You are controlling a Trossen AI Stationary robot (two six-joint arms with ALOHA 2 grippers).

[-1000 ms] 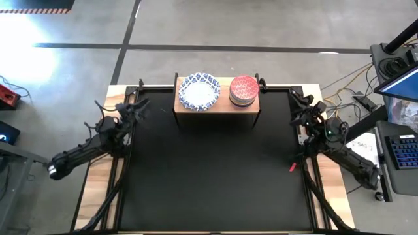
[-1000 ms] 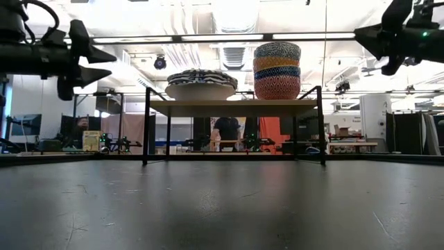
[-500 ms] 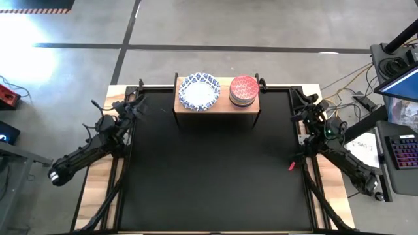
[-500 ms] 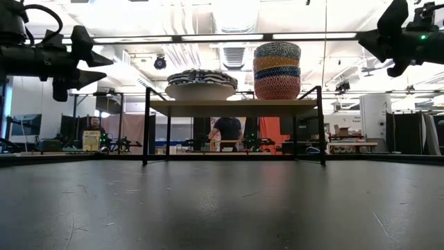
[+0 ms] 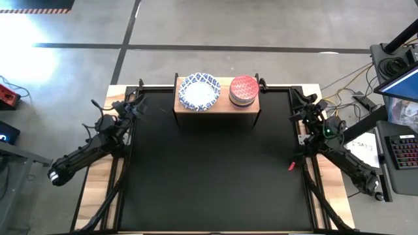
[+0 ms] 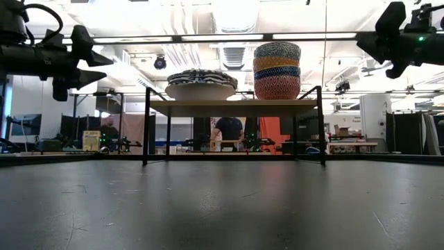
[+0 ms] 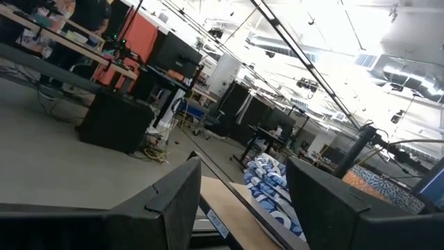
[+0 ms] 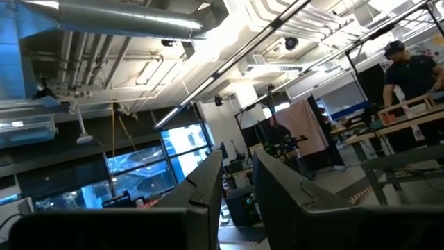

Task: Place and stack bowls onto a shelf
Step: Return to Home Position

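While the bowls (image 5: 199, 91) sit stacked on the shelf (image 5: 223, 104), left fingers (image 7: 173, 201) and right fingers (image 8: 277, 187) hang parted, empty, well clear.

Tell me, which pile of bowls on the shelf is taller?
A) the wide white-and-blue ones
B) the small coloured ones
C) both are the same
B: in the low view the coloured pile rises well above the flat white-and-blue pile beside it on the shelf.
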